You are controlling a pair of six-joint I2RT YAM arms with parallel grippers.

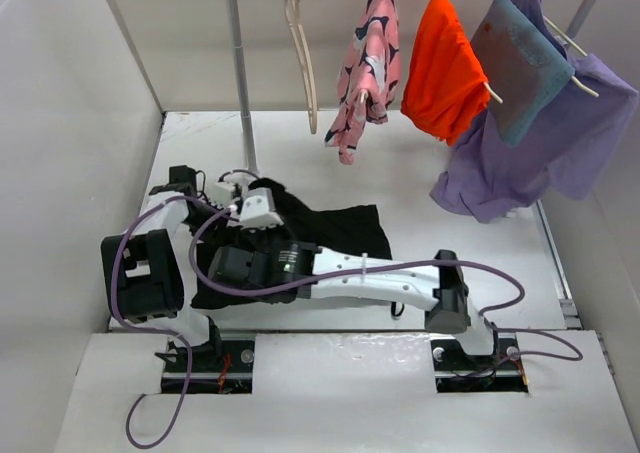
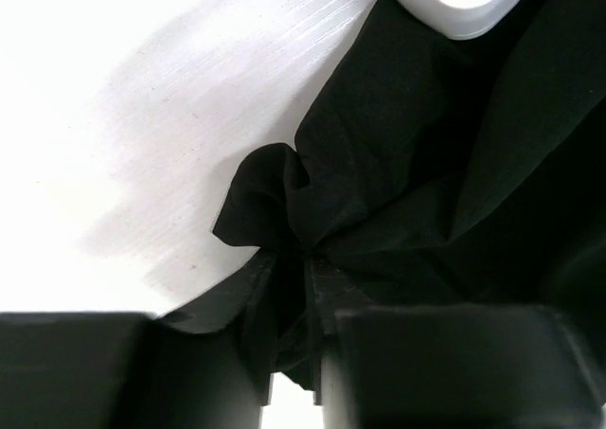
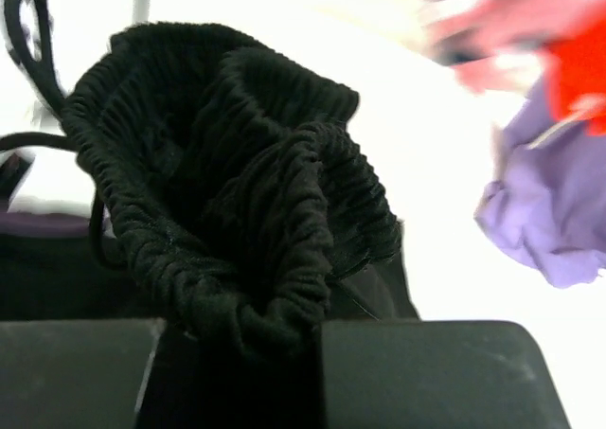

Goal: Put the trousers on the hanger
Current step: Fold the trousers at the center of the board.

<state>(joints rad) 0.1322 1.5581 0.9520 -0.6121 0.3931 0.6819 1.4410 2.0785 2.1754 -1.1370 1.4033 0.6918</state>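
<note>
Grips soft, limp trousers [image 1: 340,231] twice: right gripper [image 3: 237,339] clamped on the elastic waistband [image 3: 237,192], left gripper [image 2: 298,353] pinching a fold. Probably sags, slips; best taken by the waistband.

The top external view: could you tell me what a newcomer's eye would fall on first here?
The black trousers sprawl on the table, where the left gripper and the right gripper both pinch them, the right on the ruched waistband. Behind, the orange garment hangs brightly, with the bare hanger further left.
</note>
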